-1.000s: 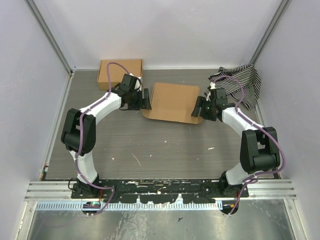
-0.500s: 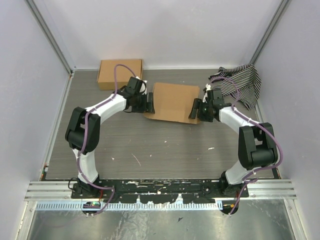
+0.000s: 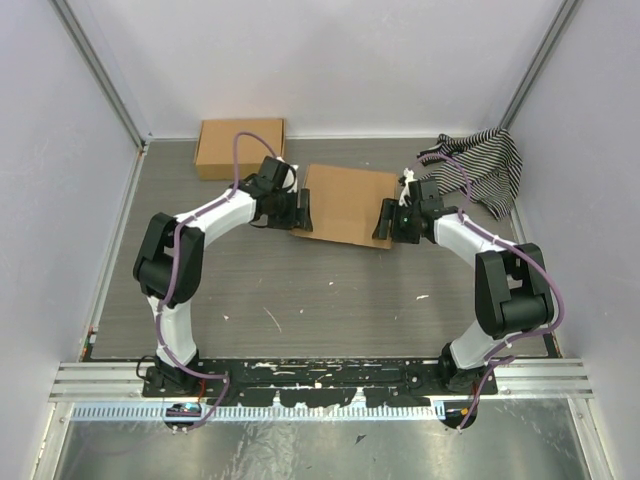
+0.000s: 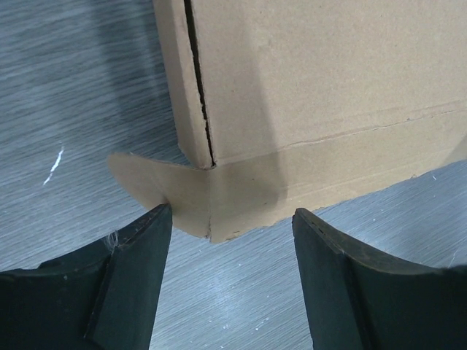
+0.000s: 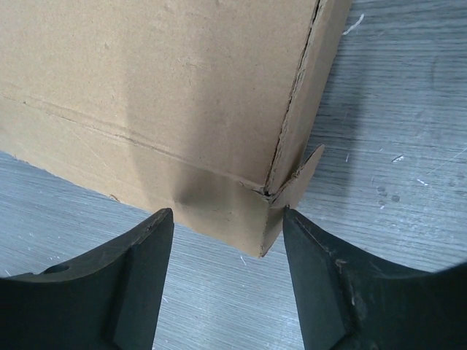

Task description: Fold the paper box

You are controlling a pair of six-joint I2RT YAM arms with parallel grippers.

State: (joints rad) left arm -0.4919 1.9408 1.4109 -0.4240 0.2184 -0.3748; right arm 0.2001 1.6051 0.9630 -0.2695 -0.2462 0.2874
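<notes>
The paper box [image 3: 345, 200] lies mid-table as a shallow brown cardboard shape, its lid down. At its near left corner my left gripper [image 3: 303, 212] stands open. In the left wrist view that corner's flap [image 4: 219, 197] juts between the fingertips, and the left fingertip [image 4: 157, 219] touches a loose tab. My right gripper [image 3: 383, 220] is open at the near right corner. In the right wrist view the box corner [image 5: 259, 237] sits between the fingers, with a small tab [image 5: 306, 171] sticking out beside the right fingertip [image 5: 295, 226].
A smaller closed brown box [image 3: 238, 147] rests against the back wall at left. A black-and-white striped cloth [image 3: 485, 170] is bunched at the back right, just behind my right arm. White walls enclose the grey table [image 3: 300, 290].
Both grippers have moved inward to the box's near corners, the left from the left and the right from the right. Their jaws have narrowed slightly.
</notes>
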